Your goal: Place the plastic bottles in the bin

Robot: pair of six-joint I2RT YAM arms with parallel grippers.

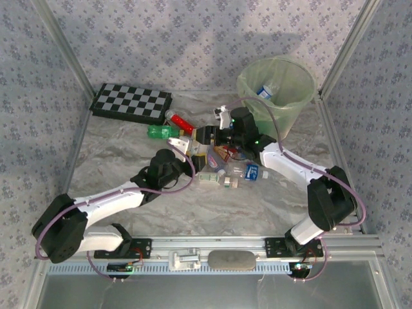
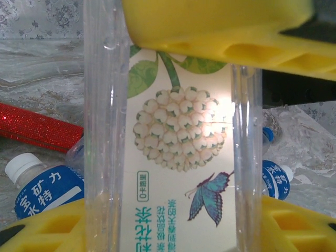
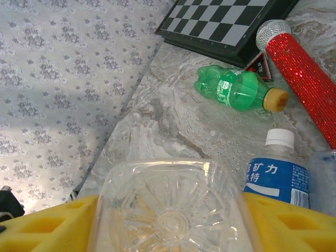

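A clear square bottle with a flower-and-butterfly label (image 2: pixel 178 131) sits between the yellow fingers of my left gripper (image 2: pixel 173 228), which is shut on it. My right gripper (image 3: pixel 170 231) is closing on the same bottle from the other end, and its clear ribbed base (image 3: pixel 170 210) fills the gap between those fingers (image 3: pixel 47 226). Both grippers meet mid-table, left (image 1: pixel 195 138) and right (image 1: pixel 217 135). The pale green bin (image 1: pixel 302 96) stands at the back right with a blue-labelled bottle (image 1: pixel 265 91) inside. Loose bottles (image 1: pixel 241 174) lie below the grippers, and a green one (image 1: pixel 159 132) to their left.
A checkerboard (image 1: pixel 132 103) lies at the back left with a red glittery stick (image 1: pixel 180 120) beside it. A blue-labelled bottle (image 3: pixel 275 176) lies close to the right fingers. Patterned walls and metal frame posts close in the table.
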